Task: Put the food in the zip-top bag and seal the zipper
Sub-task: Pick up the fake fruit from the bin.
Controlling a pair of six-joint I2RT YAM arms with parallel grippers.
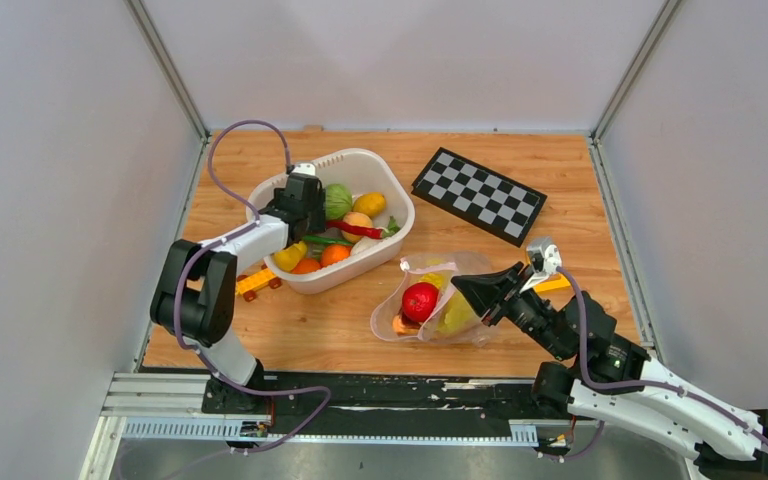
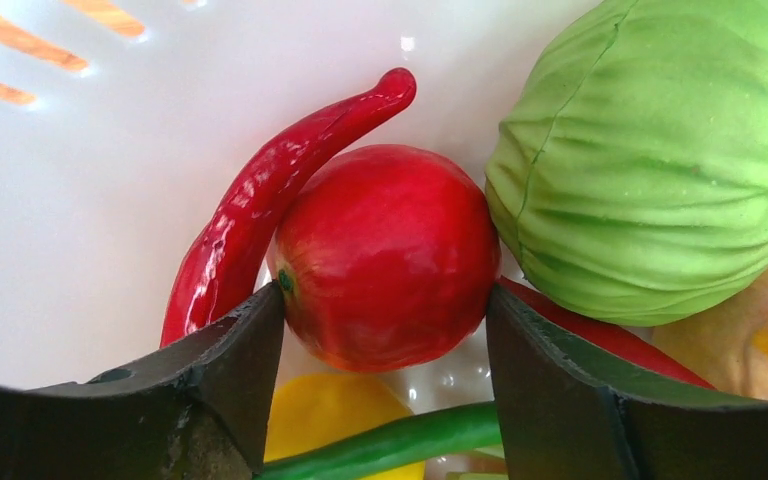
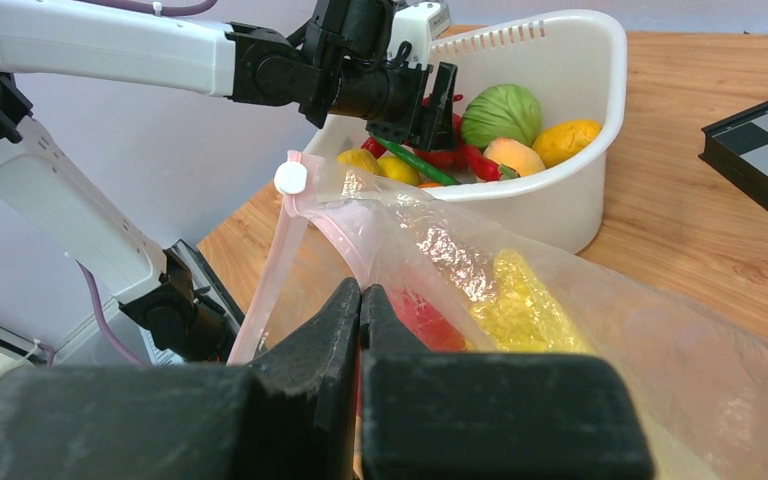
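My left gripper (image 1: 312,212) reaches down into the white basket (image 1: 385,160). Its jaws (image 2: 385,295) press both sides of a round red fruit (image 2: 385,250), which still rests among the food. A red chilli (image 2: 260,210) and a green cabbage (image 2: 650,150) flank the fruit. The zip-top bag (image 1: 430,300) lies in front of the basket with a red fruit (image 1: 420,300) and yellow food (image 1: 455,312) inside. My right gripper (image 1: 457,283) (image 3: 361,290) is shut on the bag's edge and holds the mouth up. The pink zipper (image 3: 270,280) hangs apart, its white slider (image 3: 290,177) at the top.
A checkerboard (image 1: 478,194) lies at the back right. A yellow toy car (image 1: 258,283) sits left of the basket. More food fills the basket, including a green chilli (image 2: 400,440) and a yellow fruit (image 2: 330,415). Grey walls close in both sides.
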